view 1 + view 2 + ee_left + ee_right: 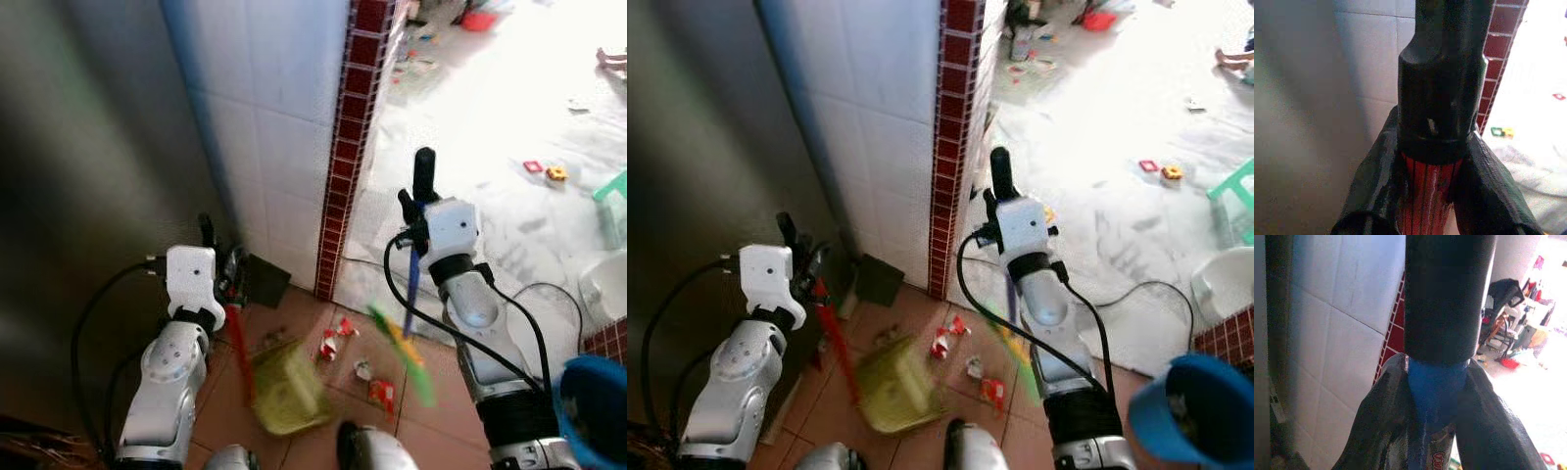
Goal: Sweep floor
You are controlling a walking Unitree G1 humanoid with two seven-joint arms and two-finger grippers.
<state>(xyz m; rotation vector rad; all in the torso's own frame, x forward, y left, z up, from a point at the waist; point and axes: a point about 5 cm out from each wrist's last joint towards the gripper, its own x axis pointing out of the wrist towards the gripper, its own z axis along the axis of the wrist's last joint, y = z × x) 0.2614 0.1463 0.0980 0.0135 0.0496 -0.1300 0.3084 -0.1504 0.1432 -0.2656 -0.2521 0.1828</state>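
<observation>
A white tiled wall (274, 117) with a dark red tile edge (345, 147) fills the upper left of the head views; a bright pale floor (490, 127) spreads across the upper right, and terracotta floor tiles (323, 411) lie at the bottom centre. On those tiles the yellow-green dustpan (286, 387) sits low in the frame, blurred, its red handle (238, 352) running up and slightly left into the left gripper (223, 269), whose fingers (1371, 186) clamp it. The broom (412, 284) stands nearly upright under the right gripper (416, 211), fingers (1376, 421) closed on its blue shaft; its green bristle end (404, 354) slants toward lower right. Red-and-white wrappers (338, 338) lie between the two tools. The right wrist view shows partial red lettering on the shaft, unreadable.
</observation>
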